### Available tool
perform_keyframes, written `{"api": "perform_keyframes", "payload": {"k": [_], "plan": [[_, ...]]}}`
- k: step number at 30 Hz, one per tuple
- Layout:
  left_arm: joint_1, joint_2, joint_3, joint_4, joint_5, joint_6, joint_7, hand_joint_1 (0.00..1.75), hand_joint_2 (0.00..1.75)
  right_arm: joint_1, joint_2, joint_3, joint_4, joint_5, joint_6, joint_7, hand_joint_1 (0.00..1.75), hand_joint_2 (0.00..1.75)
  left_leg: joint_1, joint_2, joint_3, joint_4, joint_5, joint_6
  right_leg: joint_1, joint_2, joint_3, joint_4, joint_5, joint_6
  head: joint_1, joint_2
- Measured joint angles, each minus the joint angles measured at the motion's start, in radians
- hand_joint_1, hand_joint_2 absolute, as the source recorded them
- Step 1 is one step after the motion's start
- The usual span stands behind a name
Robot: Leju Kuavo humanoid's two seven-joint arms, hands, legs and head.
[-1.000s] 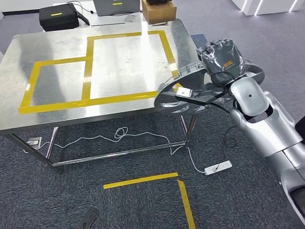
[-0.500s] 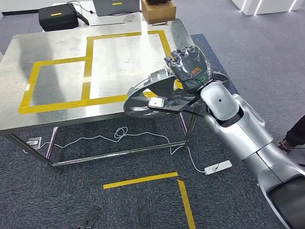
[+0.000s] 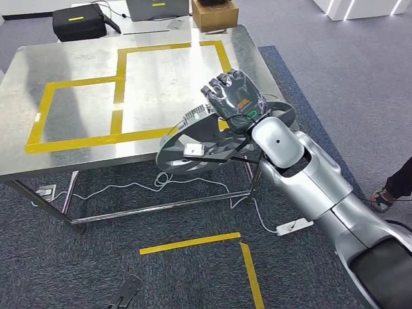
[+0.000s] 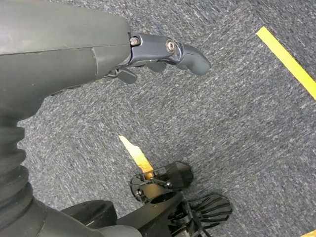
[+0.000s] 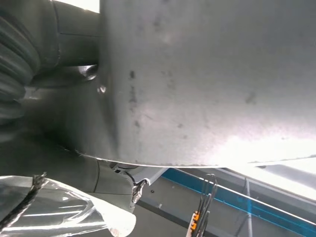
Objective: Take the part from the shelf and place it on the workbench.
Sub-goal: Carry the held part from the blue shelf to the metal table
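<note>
Right hand carries the ring-shaped part over the workbench's near right corner.

Head view: the right hand [image 3: 239, 98], fingers clamped on the part [image 3: 204, 145], sits at about 4 o'clock of the steel workbench [image 3: 78, 138]; the grey ring overhangs the near edge, beside the yellow tape outline [image 3: 119, 90]. A black case [image 3: 79, 20] and a cardboard box [image 3: 214, 13] lie at 12 o'clock beyond the table; a person's shoe [image 3: 383, 196] shows at 3 o'clock. Left wrist view: the left hand [image 4: 111, 52] hangs over grey carpet [image 4: 238, 108] crossed by a yellow floor tape [image 4: 285, 59], its visible fingers extended, holding nothing. Right wrist view: the part's grey metal surface [image 5: 209, 79] lies close against the camera; the fingers cannot be told here.
</note>
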Motion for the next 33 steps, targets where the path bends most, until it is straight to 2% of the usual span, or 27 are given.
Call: {"api": "perform_keyframes", "payload": {"k": [8,22,27,33], "plan": [[-0.003,-0.003,-0.002,0.000,0.007,0.001,0.002,0.00,1.75,0.002,-0.003,0.008,0.002,-0.002,0.010,0.005,1.54,1.75,0.000,0.000,-0.001,0.001,0.000,0.000,0.000,0.000,-0.001,0.000,0.000,0.000,0.000,0.000],[-0.052,-0.020,-0.067,-0.007,-0.046,-0.042,-0.002,0.00,1.75,0.010,-0.058,0.015,-0.061,-0.007,0.018,0.056,1.54,1.75,0.000,0.000,-0.002,0.003,0.000,0.000,0.000,0.000,-0.002,0.000,0.001,0.001,0.000,0.000],[-0.056,-0.006,-0.101,-0.011,-0.070,-0.044,0.048,0.00,1.75,0.050,-0.077,0.017,-0.096,-0.003,0.017,0.073,1.54,1.75,0.000,0.000,-0.003,0.003,0.000,0.000,0.000,0.001,-0.002,0.000,0.001,0.001,0.000,0.000],[-0.054,0.002,-0.123,-0.011,-0.074,-0.045,0.065,0.00,1.75,0.071,-0.085,0.018,-0.112,0.001,0.019,0.076,1.54,1.75,0.000,0.000,-0.003,0.003,0.000,0.000,0.000,0.001,-0.003,0.001,0.001,0.001,0.000,0.000]]}}
